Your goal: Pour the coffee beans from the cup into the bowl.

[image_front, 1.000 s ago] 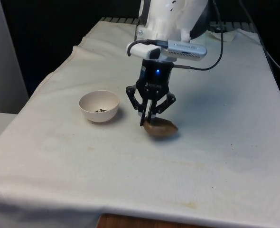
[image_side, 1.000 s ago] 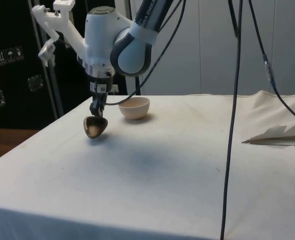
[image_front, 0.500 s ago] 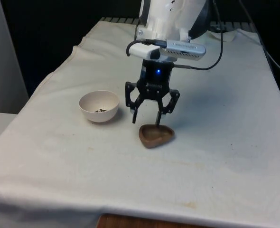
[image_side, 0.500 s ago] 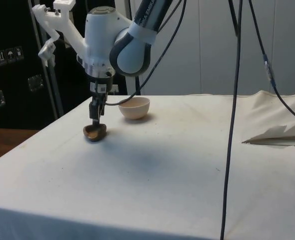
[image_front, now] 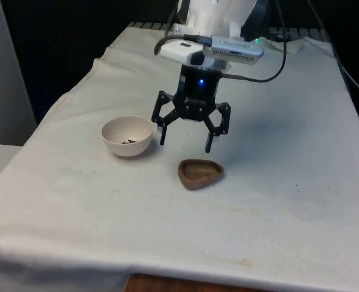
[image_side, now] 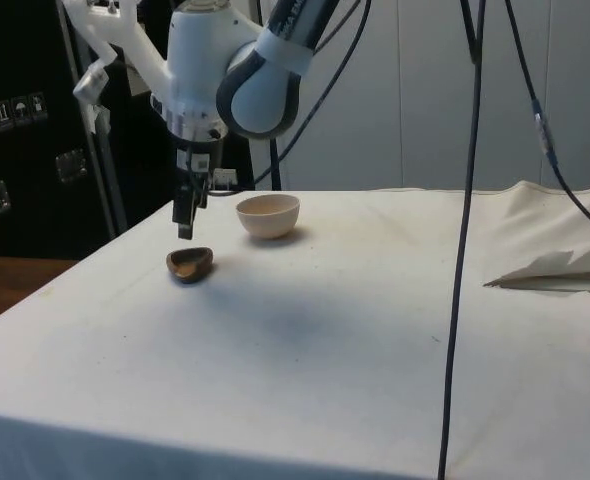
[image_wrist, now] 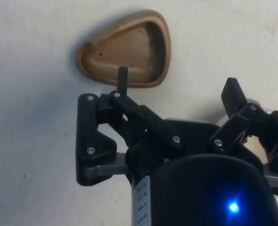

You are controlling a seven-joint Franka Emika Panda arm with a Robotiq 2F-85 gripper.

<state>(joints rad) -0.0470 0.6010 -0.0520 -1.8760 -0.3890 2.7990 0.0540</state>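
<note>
Hovering my gripper (image_front: 185,145) with fingers spread, empty, above brown cup (image_front: 199,173). Beans (image_front: 129,141) lying in bowl (image_front: 127,135) at front view's left. Pour looking done; next, retreating clear.

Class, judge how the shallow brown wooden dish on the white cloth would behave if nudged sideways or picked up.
The shallow brown wooden dish sits low and flat on the white cloth, so it would probably slide rather than tip or roll. It looks rigid, likely wood, and empty, so probably light. Its thin rim should suit the open end effector.
</note>
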